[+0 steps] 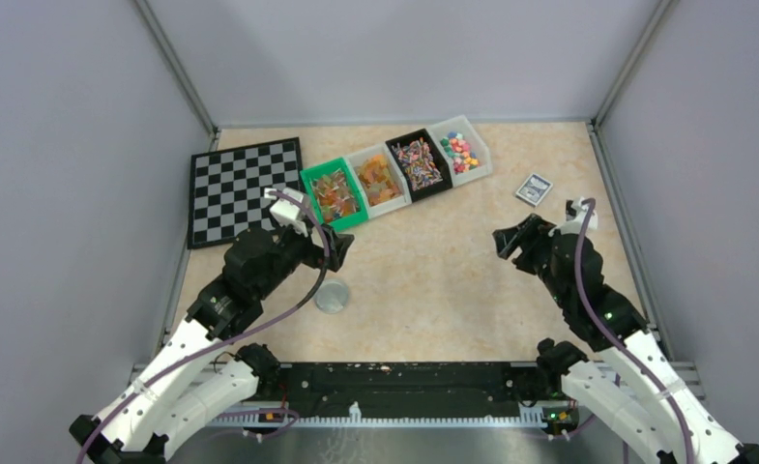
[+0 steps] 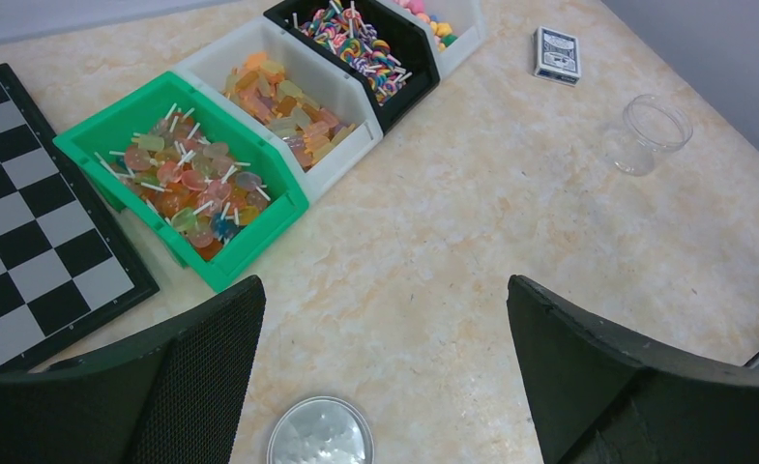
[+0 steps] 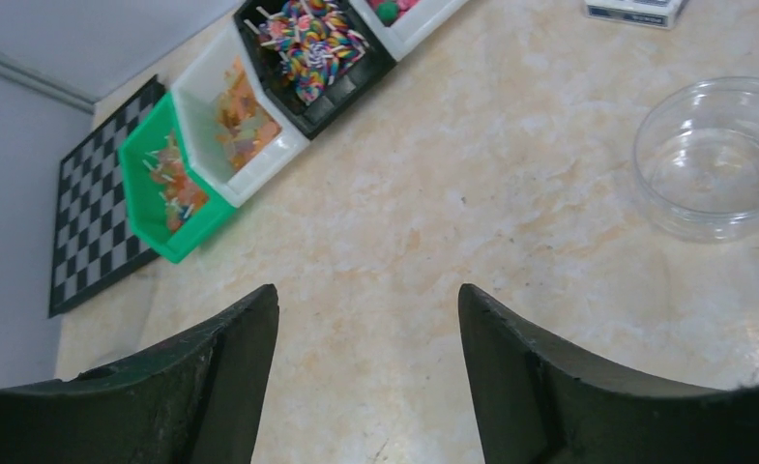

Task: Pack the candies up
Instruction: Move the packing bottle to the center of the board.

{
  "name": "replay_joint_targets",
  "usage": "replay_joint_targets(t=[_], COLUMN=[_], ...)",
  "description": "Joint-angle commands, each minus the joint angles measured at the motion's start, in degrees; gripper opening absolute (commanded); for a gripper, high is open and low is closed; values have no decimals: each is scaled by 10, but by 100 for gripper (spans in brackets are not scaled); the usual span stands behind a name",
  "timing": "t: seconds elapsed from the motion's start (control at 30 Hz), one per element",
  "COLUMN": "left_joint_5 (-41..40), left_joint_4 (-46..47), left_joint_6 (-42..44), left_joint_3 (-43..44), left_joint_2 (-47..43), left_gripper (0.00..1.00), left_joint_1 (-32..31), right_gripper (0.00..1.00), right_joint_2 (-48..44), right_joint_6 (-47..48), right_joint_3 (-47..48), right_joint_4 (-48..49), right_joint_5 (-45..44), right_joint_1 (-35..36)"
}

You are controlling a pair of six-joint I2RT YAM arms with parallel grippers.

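The candies lie in four bins in a row at the back: a green bin (image 1: 335,193) of lollipops, a white bin (image 1: 379,180) of orange sweets, a black bin (image 1: 419,162) of swirled lollipops and a white bin (image 1: 459,150) of mixed-colour sweets. A clear empty jar (image 3: 715,155) stands on the table right of my right gripper; it also shows in the left wrist view (image 2: 651,133). A round lid (image 1: 332,297) lies just below my left gripper (image 1: 336,246), which is open and empty. My right gripper (image 1: 506,242) is open and empty above bare table. No scoop is in view.
A chessboard (image 1: 245,188) lies at the back left beside the green bin. A card deck (image 1: 534,188) lies at the back right. Grey walls close in the table on three sides.
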State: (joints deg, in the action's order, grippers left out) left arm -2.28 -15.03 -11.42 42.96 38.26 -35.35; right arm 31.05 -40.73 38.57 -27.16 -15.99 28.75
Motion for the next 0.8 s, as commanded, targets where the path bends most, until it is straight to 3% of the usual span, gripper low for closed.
replay_joint_targets(t=[0.0, 0.13, 0.27, 0.47, 0.6, 0.77], left_joint_5=[-6, -11, -33, -57, -83, -80], left_joint_4=[7, 3, -8, -6, -17, -25], left_joint_6=[-1, -5, -5, -9, -15, -20], left_joint_3=[1, 2, 6, -2, -1, -1], left_joint_2=[2, 7, 6, -4, 4, 15], left_gripper=[99, 99, 99, 99, 99, 99], left_joint_1=[-2, -2, -2, -2, -2, -2], right_gripper=[66, 68, 65, 56, 54, 54], right_joint_2=[40, 117, 216, 357, 410, 408], right_joint_6=[23, 83, 135, 170, 168, 155], right_joint_3=[-8, -13, 21, 108, 156, 159], right_joint_4=[34, 84, 173, 214, 180, 158], right_joint_5=[-95, -159, -80, 32, -8, -10], right_joint_1=[3, 3, 0, -29, -49, -138])
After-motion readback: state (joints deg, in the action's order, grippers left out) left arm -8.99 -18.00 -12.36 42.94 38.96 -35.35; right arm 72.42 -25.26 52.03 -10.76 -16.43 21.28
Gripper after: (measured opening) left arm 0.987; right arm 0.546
